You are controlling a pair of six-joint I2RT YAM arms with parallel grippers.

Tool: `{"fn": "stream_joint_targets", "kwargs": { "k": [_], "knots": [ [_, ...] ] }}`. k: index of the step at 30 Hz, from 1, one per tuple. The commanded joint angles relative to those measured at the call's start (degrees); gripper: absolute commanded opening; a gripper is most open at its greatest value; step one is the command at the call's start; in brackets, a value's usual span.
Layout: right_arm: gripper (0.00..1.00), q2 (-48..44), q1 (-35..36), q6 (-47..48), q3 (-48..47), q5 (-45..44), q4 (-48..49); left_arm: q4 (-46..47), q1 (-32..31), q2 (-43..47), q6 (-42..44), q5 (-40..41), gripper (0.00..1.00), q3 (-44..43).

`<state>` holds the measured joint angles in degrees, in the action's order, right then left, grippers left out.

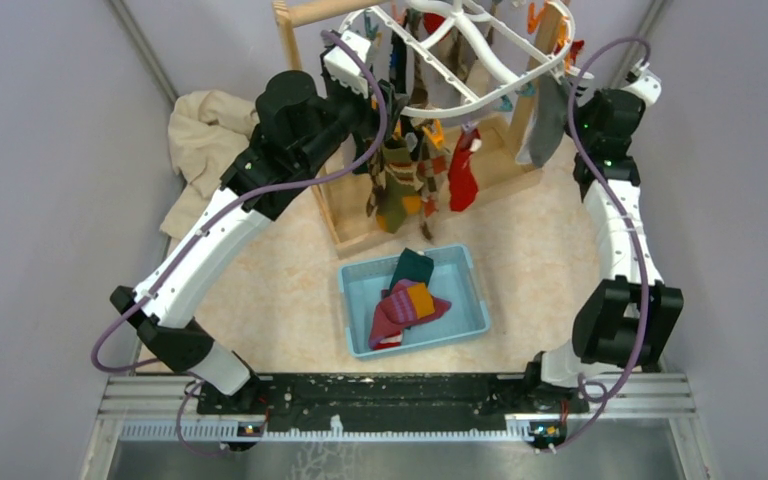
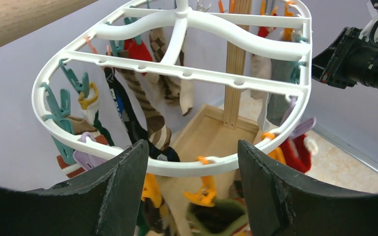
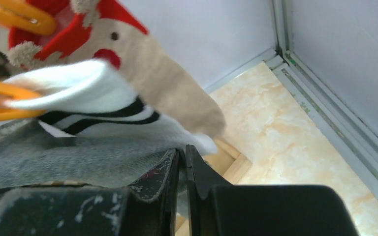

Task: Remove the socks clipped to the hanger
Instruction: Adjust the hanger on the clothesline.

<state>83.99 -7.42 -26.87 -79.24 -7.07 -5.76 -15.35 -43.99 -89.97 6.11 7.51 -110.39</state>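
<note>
Overhead, the white hanger (image 2: 187,73) hangs at the wooden stand (image 2: 235,73), with socks (image 1: 400,180) clipped beneath it and others lying in the blue tray (image 1: 346,305) on the bench (image 1: 550,260). The left gripper (image 2: 192,152) is released, jaws spread by the near rim. The right gripper (image 3: 182,157) is clenched against a grey sock (image 3: 78,157).

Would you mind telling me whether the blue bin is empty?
Not empty: the blue bin holds several socks, one dark green, others pink, red and orange.
</note>
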Motion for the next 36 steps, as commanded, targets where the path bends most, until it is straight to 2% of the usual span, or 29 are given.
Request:
{"fn": "stream_joint_targets", "kwargs": {
  "k": [1, 4, 6, 7, 8, 10, 15, 17, 24, 29, 33, 36],
  "knots": [
    [0.11, 2.95, -4.13, -3.15, -5.14, 4.08, 0.16, 0.52, 0.31, 1.04, 0.58, 0.73, 0.73, -0.58],
    [0.15, 4.33, -5.92, -3.01, -6.74, 5.03, -1.03, 0.24, 0.39, 0.86, 0.51, 0.76, 0.73, -0.57],
    [0.24, 3.92, -7.03, -3.15, -7.04, 6.66, -2.13, 0.19, 0.39, 1.00, 0.55, 0.91, 0.73, -0.43],
    [0.31, 3.06, -7.21, -3.15, -6.57, 6.79, -2.58, 0.28, 0.39, 1.06, 0.41, 1.05, 0.73, -0.29],
    [0.40, 1.65, -7.25, -3.06, -5.73, 8.05, -2.57, 0.34, 0.39, 1.03, 0.40, 1.10, 0.73, -0.27],
    [0.48, -1.19, -7.24, -3.00, -4.59, 9.31, -4.08, 0.40, 0.48, 1.06, 0.34, 1.14, 0.73, -0.25],
    [0.53, -11.65, -7.21, -3.83, -0.24, 11.74, -8.13, 0.13, 0.48, 1.16, 0.31, 1.69, 0.73, -0.12],
    [0.62, -17.53, -7.11, -4.17, 2.38, 12.61, -8.73, 0.16, 0.48, 1.28, 0.32, 1.97, 0.73, 0.20],
    [0.64, -29.51, -6.89, -2.67, 7.21, 17.34, -14.74, 0.44, 0.48, 2.88, -0.05, 2.05, 0.73, 1.70],
    [0.62, -31.89, -4.97, -3.03, 7.96, 26.19, -16.61, -1.06, 0.48, 4.61, -1.07, 2.21, 0.72, 2.85],
    [0.60, -35.05, -0.03, -1.57, 7.62, 25.98, -18.68, -1.96, 0.48, 7.37, -2.74, 0.45, 0.72, 5.05],
    [0.58, -36.46, 2.09, -0.83, 8.43, 29.45, -19.49, -3.40, 0.48, 9.10, -3.03, 0.03, 0.73, 5.75]
  ]
}}
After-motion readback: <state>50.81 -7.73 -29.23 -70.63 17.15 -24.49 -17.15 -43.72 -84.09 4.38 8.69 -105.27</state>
